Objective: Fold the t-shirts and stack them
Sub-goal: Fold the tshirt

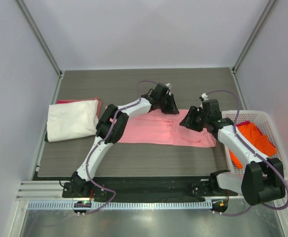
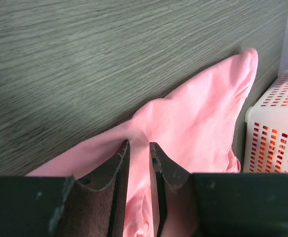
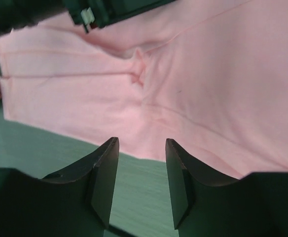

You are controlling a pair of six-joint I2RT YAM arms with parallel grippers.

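Note:
A light pink t-shirt point(image 1: 159, 131) lies spread flat across the middle of the table. My left gripper point(image 1: 171, 108) is at its far edge, partly open around a raised pinch of the pink t-shirt point(image 2: 198, 113); cloth fills the narrow gap at the left gripper point(image 2: 139, 144). My right gripper point(image 1: 186, 122) hovers over the shirt's right part. In the right wrist view the right gripper point(image 3: 141, 141) stands open, bare table between its fingers and the pink t-shirt point(image 3: 208, 74) just beyond. A folded cream-white t-shirt point(image 1: 72, 119) rests on a red one point(image 1: 78, 101) at the left. An orange t-shirt point(image 1: 252, 139) lies in the basket.
A white plastic mesh basket point(image 1: 278, 154) stands at the table's right edge, close to my right arm; the basket point(image 2: 274, 133) also shows in the left wrist view. Grey walls enclose the table on three sides. A metal rail runs along the near edge.

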